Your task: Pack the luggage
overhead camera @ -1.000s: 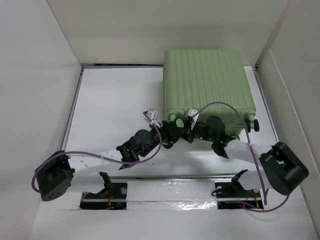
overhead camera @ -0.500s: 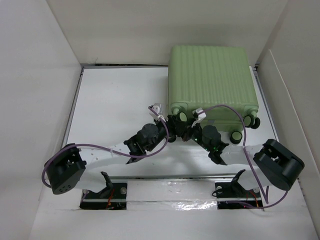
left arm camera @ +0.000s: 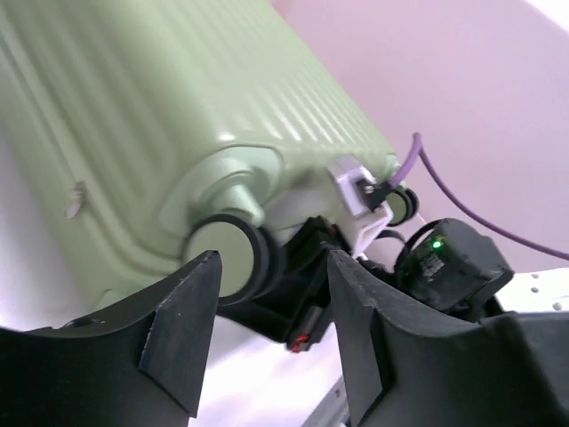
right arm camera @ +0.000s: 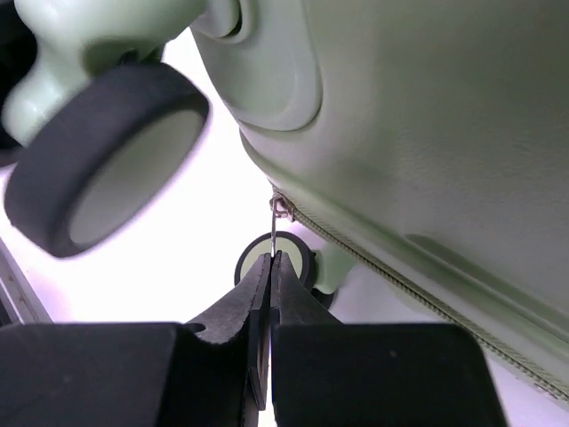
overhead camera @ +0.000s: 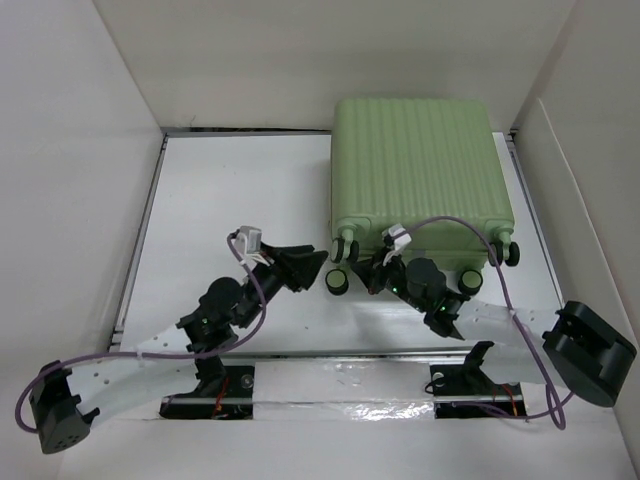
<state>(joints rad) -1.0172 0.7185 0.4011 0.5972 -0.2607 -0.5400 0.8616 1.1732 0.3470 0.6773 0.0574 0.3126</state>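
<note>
On the white counter (overhead camera: 230,200), toward its far right corner, the luggage (overhead camera: 415,165) lay flat and closed, its pale green ribbed shell facing up and its wheeled end turned toward the arms. It was by far the biggest thing there, and both pincers sat at its near edge.

The left pincer (overhead camera: 318,265) pointed at the near left corner of the case, just beside it. Its fingers (left arm camera: 182,329) stood well apart with nothing gripped between them. In the left wrist view they framed a black corner wheel (left arm camera: 227,258) a little way beyond the tips. Whether either finger touched that wheel could not be told.

The right pincer (right arm camera: 271,262) reached in at the left corner of the wheeled end, next to the corner wheels, with the case above and ahead of it in the right wrist view. Its jaws were pressed together, leaving only a hairline seam.

A large black wheel (right arm camera: 107,156) hung close on the upper left of that view, and a second one (right arm camera: 276,262) sat farther off, behind the fingertips.

Smallest of all, the thin metal zipper pull (right arm camera: 273,227) dropped from the slider on the case's zip line straight into the closed tips, which looked to be pinching its lower end
</note>
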